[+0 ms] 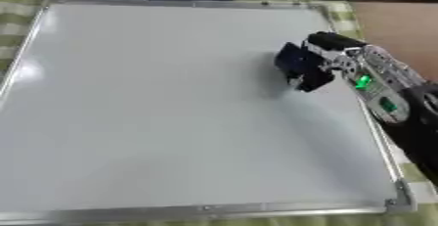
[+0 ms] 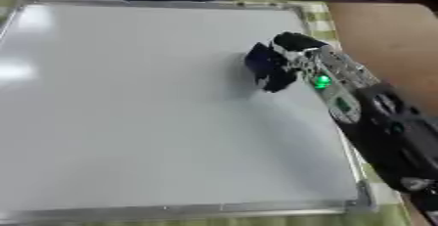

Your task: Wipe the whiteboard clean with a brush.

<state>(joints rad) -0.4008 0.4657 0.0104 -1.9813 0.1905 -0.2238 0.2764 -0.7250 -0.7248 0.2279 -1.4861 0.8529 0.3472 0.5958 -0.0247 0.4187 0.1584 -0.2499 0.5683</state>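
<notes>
My right hand (image 1: 310, 66) enters from the right edge of the frame and sits over the upper right part of the large white whiteboard with a silver metal frame (image 1: 171, 112). The hand is mostly black with silver joints, and its fingers are curled downward toward the board surface. A dark, blocky shape shows under the curled fingers; this is the brush, which the hand holds. The underside of the hand is at or very near the board surface; whether there is contact I cannot tell. A faint shadow lies on the board just left of the hand.

Behind the hand, my right forearm (image 2: 376, 122) runs diagonally to the lower right of the frame. It carries a silver panel with a bright green light (image 2: 322, 81) close to the wrist.

The whiteboard fills most of the frame, lying flat on a counter covered with a green and white checked cloth (image 1: 342, 17). The cloth shows as a thin margin along the top, right and bottom edges of the board. The board surface reads as plain white with soft glare patches at the upper left. Bare brown counter (image 2: 385, 29) shows at the upper right.

My left hand shows in neither view.
</notes>
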